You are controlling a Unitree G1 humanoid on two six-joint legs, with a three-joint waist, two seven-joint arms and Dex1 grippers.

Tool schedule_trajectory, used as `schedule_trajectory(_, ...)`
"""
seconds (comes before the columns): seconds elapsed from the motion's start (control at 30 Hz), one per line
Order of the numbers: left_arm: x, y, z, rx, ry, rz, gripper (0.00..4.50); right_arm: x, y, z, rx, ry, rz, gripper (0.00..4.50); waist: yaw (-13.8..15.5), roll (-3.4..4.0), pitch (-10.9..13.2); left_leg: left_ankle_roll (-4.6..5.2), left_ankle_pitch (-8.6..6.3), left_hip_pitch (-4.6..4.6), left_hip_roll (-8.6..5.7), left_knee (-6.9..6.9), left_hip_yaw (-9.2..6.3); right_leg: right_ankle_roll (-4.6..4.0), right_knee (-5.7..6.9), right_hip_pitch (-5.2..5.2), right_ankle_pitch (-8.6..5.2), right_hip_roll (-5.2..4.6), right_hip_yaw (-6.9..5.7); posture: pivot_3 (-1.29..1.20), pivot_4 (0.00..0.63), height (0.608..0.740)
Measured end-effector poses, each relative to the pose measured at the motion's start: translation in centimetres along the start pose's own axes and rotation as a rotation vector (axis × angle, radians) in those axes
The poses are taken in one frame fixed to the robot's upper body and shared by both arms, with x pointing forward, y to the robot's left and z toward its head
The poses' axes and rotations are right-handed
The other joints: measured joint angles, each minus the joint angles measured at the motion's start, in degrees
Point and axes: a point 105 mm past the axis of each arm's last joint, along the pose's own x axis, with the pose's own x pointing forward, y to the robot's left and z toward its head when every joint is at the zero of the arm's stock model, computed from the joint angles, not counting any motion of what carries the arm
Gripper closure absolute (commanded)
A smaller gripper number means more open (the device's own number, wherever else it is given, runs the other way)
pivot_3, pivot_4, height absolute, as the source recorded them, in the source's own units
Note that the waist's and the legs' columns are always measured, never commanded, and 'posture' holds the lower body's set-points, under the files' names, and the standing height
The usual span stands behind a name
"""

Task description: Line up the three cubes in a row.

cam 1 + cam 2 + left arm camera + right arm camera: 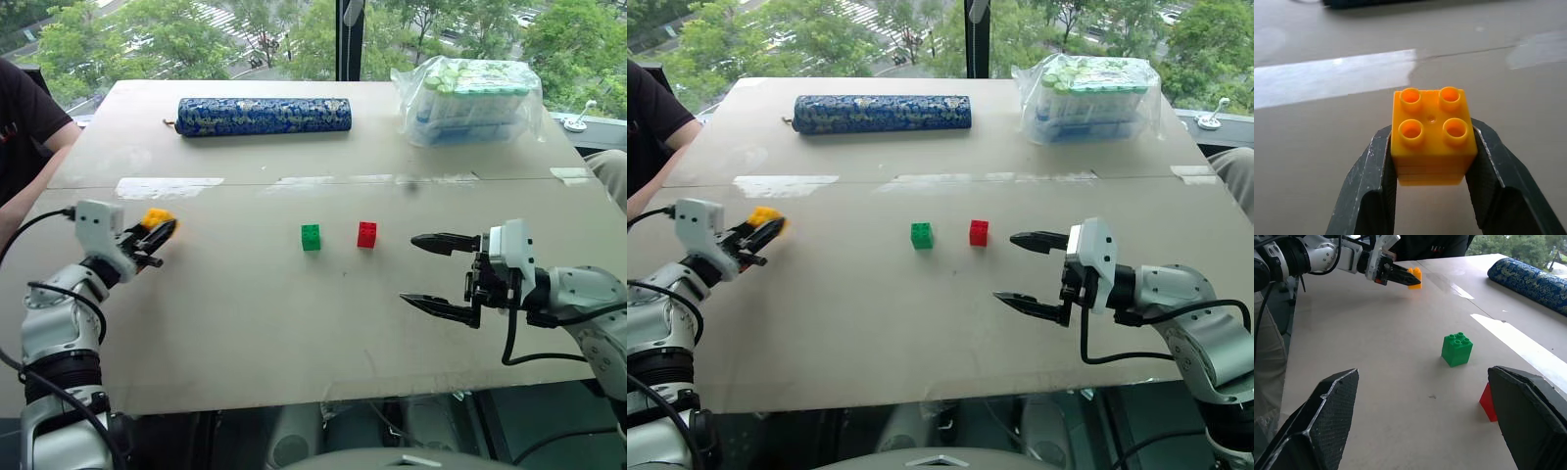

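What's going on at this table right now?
The robot's left gripper has closed on the yellow cube at the left side of the table. The green cube and red cube sit side by side, apart, near the middle. The right gripper hangs open just right of the red cube, holding nothing. The row isn't formed yet.
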Motion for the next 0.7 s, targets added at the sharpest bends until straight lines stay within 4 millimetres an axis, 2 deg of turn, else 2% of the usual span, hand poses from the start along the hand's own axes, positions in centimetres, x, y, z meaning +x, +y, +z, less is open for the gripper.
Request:
schedule_trajectory(0.13,2.6,-5.0,1.3,0.138,0.096,-0.460,3.20,-0.6,0.1,-0.3,0.010,0.026,-0.016,0.15,0.2,0.07,0.0,0.01,0.00,-0.03,-0.01,0.01,0.03,0.00,0.00,-0.01,0.00,0.11,-0.65,0.00,0.150,0.740)
schedule_trajectory(0.27,4.5,-6.5,1.4,0.279,0.199,-0.706,3.20,-1.1,0.5,-0.3,0.007,0.037,-0.030,0.15,-0.2,0.07,0.0,0.26,0.13,-0.05,0.03,0.03,0.14,0.01,0.01,0.03,-0.01,0.37,-0.60,0.00,0.150,0.740)
schedule_trajectory(0.47,5.4,-6.2,0.4,0.369,0.299,-0.796,3.20,-1.6,0.9,-0.5,0.007,0.054,-0.067,0.15,-0.7,0.06,0.0,0.34,0.08,-0.11,0.06,0.06,0.18,0.26,0.01,0.02,0.10,0.42,-0.60,0.00,0.150,0.740)
schedule_trajectory(0.7,5.4,-6.2,-0.8,0.384,0.326,-0.810,3.20,-1.8,1.4,-0.3,-0.001,0.059,-0.105,0.15,-1.1,0.04,0.0,0.41,0.03,-0.14,0.09,0.15,0.12,0.38,0.01,0.03,-0.06,0.38,-0.64,0.00,0.150,0.740)
